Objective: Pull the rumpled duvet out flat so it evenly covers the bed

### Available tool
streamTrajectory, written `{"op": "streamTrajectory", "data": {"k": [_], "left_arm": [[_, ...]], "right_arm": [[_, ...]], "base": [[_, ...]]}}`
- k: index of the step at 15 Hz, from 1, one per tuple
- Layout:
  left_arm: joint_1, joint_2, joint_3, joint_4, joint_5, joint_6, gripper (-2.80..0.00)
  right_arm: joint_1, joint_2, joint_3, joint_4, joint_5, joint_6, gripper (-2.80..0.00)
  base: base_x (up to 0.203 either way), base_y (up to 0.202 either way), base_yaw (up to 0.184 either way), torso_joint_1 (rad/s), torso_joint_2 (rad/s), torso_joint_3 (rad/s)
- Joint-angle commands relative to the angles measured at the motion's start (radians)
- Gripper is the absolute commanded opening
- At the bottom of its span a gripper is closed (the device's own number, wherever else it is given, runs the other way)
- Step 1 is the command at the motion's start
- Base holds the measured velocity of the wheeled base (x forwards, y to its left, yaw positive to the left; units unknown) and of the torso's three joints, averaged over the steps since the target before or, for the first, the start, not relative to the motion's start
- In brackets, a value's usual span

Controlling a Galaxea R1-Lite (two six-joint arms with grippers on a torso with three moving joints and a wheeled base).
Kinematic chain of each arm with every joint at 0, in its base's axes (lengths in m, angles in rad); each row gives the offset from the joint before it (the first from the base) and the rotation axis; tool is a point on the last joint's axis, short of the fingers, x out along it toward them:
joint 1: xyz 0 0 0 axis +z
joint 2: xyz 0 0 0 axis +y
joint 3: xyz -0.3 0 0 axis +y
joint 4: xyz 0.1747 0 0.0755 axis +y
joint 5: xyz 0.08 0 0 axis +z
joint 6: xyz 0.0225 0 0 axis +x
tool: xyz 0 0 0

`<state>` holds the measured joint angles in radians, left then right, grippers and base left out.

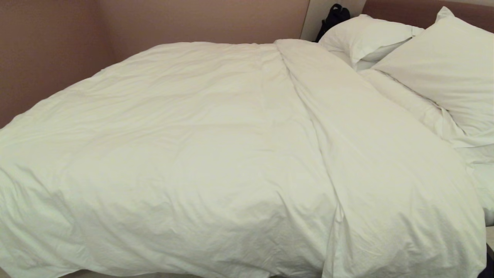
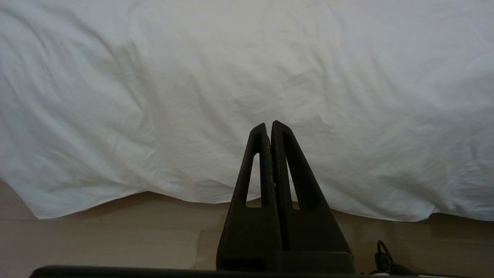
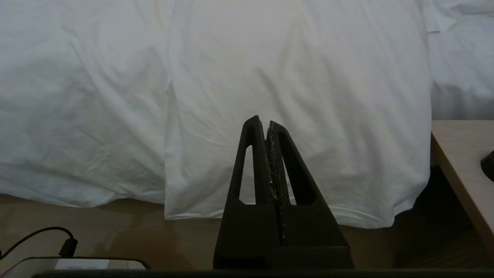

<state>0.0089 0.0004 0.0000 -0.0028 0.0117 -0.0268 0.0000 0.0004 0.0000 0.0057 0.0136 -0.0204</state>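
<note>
**Both my grippers closed and empty at the bedside, duvet spread out over the bed**

I face the bed point(image 1: 480, 181) from its long side. The duvet point(image 1: 200, 154) fills nearly all of my head view, a puffy white mass with soft wrinkles. Its main bulk runs from about 8 o'clock up to 12 o'clock, reaching the brownish wall point(image 1: 50, 58) at 10 o'clock. A long folded ridge point(image 1: 308, 100) runs from 12 o'clock down to 5 o'clock, where a doubled-over band of cover lies on top of the rest. Two pillows point(image 1: 444, 73) sit at 2 o'clock, one leaning on the other, against the headboard point(image 1: 409, 9). A dark object point(image 1: 334, 17) stands behind them at 1 o'clock; I cannot tell what it is. A strip of sheet shows at 3 to 4 o'clock, beyond the duvet's edge.

My left gripper point(image 2: 269, 124) points at the hanging side of the duvet, its two black fingers pressed together and holding nothing. It hangs clear of the cloth. The duvet's hem droops close to the light wooden floor point(image 2: 96, 239).

My right gripper point(image 3: 264, 120) is likewise pressed together and empty, apart from the cover. Here the folded band hangs lower than the cloth beside it. A pale wooden bedside surface point(image 3: 459, 154) stands just beside the duvet's edge. A white device with a black cable point(image 3: 69, 247) lies on the floor near my base.
</note>
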Motion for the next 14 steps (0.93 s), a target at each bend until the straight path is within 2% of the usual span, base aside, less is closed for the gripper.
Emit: {"op": "streamTrajectory", "data": {"k": [1, 14], "left_arm": [[0.000, 0.000, 0.000, 0.000, 0.001, -0.001, -2.80], [0.000, 0.000, 0.000, 0.000, -0.002, -0.005, -2.80]], "right_arm": [[0.000, 0.000, 0.000, 0.000, 0.000, 0.000, -2.80], [0.000, 0.000, 0.000, 0.000, 0.000, 0.000, -2.80]], "base": [[0.000, 0.000, 0.000, 0.000, 0.00, 0.000], [0.000, 0.000, 0.000, 0.000, 0.00, 0.000]]}}
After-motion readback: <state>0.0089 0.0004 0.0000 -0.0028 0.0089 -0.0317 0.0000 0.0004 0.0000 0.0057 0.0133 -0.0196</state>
